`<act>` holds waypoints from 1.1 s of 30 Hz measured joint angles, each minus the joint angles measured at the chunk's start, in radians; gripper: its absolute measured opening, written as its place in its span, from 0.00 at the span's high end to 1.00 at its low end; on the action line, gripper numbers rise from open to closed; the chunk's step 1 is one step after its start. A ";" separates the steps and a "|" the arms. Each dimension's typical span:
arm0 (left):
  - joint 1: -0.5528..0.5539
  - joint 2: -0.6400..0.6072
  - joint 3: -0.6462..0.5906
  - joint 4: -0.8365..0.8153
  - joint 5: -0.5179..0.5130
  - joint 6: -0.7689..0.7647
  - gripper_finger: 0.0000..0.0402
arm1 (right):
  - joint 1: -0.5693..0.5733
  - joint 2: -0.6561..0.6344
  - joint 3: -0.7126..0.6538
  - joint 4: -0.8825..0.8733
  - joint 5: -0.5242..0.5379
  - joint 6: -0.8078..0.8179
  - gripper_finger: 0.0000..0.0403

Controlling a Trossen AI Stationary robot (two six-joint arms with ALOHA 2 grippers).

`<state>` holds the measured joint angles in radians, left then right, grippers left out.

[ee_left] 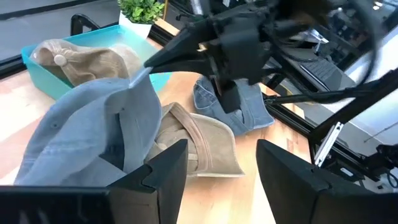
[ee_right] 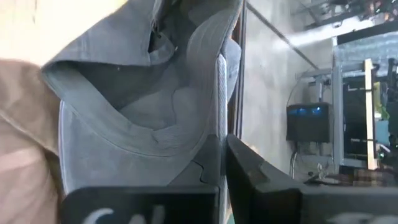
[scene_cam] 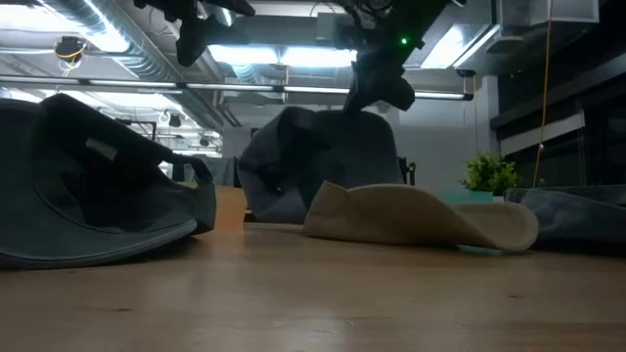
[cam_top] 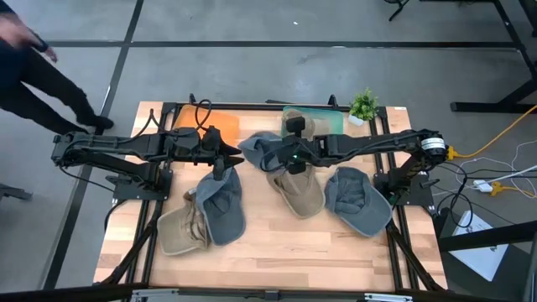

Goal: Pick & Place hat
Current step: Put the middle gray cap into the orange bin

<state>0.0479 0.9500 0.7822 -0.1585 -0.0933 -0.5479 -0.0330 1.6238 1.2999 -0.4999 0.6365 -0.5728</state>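
1. A person's legs in dark trousers cross the floor at the far left, off the table.
2. The left gripper hangs above the left part of the table with nothing in it. The left wrist view shows its two fingers standing apart, so the jaws are open.
3. Under and beside it lies a grey cap, crown down. It partly overlaps a tan cap at the near left.
4. An orange tray sits at the far left of the table, behind the left arm.
5. Near the middle, the right gripper has its jaws closed on a grey-blue cap. The right wrist view shows the cap's brim pinched between the dark fingers. In the low view the cap hangs from the gripper above the table top.
6. Just below the held cap, a second tan cap lies on the wood, stretching toward the near side.
7. A teal bin stands at the far middle with a beige cap in it. A small green plant stands at its right.
8. To the right another grey cap lies open side up beside the right arm's base.
9. No writing, brand or label can be read on any cap. A pale tag inside the grey cap in the low view is too blurred to read.
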 joint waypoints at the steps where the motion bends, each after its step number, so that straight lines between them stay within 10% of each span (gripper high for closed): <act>1: 0.000 0.000 0.000 0.000 0.000 -0.010 0.54 | 0.008 0.000 0.001 0.006 0.000 0.000 0.98; 15: 0.000 0.000 0.000 0.000 0.000 -0.137 0.54 | 0.057 0.000 0.001 0.070 0.090 -0.262 0.98; 33: 0.000 0.000 0.000 -0.003 0.000 -0.209 0.54 | 0.102 0.000 0.001 0.025 -0.046 -0.021 0.97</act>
<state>0.0479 0.9499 0.7822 -0.1612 -0.0929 -0.7574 0.0692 1.6238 1.3010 -0.4747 0.5909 -0.5936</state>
